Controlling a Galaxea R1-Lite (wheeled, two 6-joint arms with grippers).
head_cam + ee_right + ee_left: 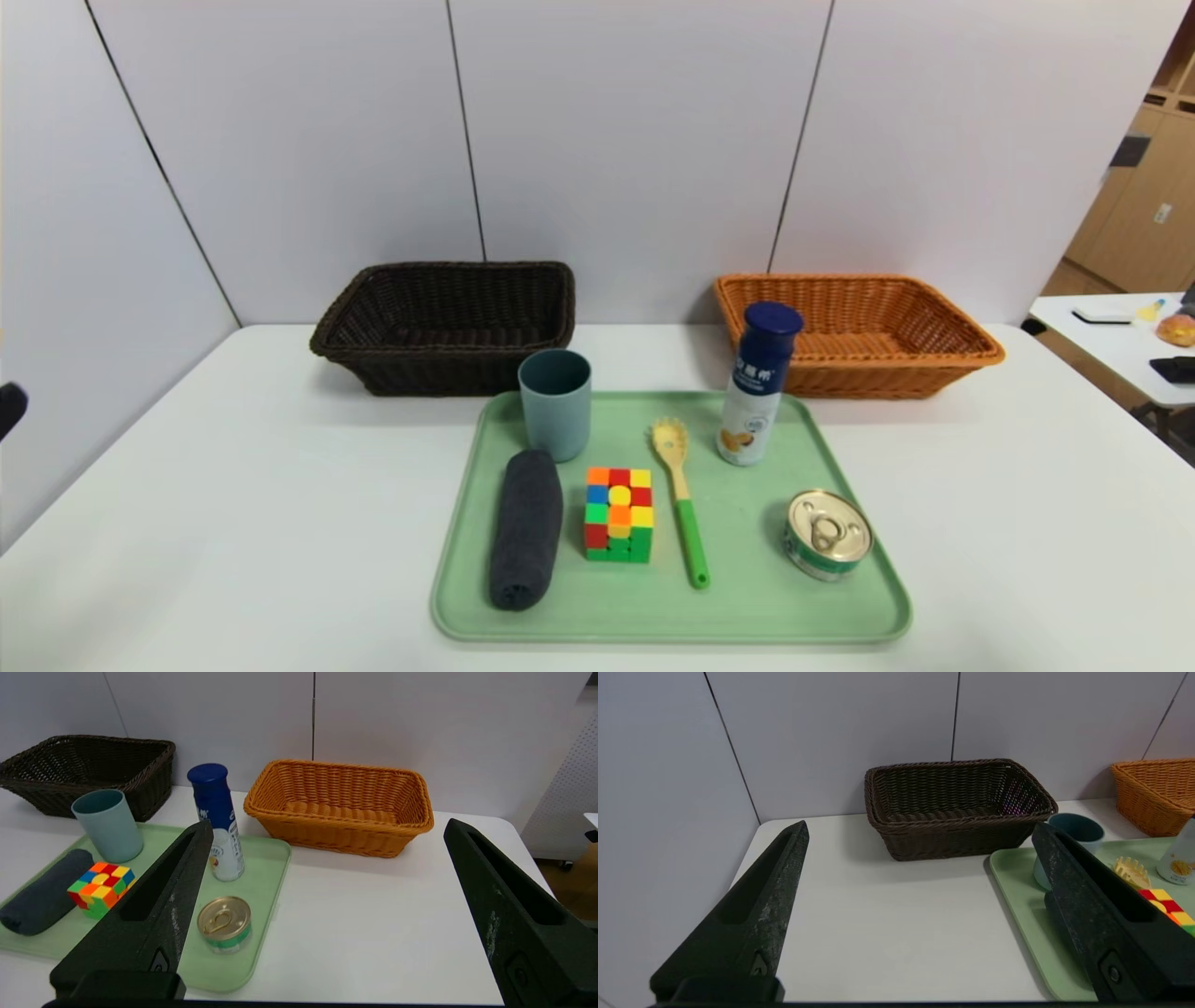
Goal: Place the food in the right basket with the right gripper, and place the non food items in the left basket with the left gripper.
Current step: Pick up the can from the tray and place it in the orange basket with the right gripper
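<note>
Sorting not yet begun, by my reading: all six items sit on the green tray (467, 560) on the white worktop (233, 485), and both baskets look empty.

Left pincer (920, 830): spread wide, holding nothing, hanging above bare worktop to the left of the tray, aimed toward the dark brown basket (952, 807). Right pincer (327, 826): also spread wide and empty, to the right of the tray, facing the orange basket (338, 807). Neither arm shows clearly in the head view.

Food: bottle (758, 383) upright at the tray's far right, just in front of the orange basket; tin (827, 535) near the tray's right front corner, pull-tab up.

Non-food: cup (555, 403) upright at the far left of the tray, towel (526, 527) lying in front of it, cube (618, 513) beside the towel, pasta spoon (680, 499) between cube and bottle.

Next move, judged: either pincer descends on its nearest item. The tin is low and round and likely needs a grasp from above across its rim. The cup stands close to the towel, so the left fingers need care going in.
</note>
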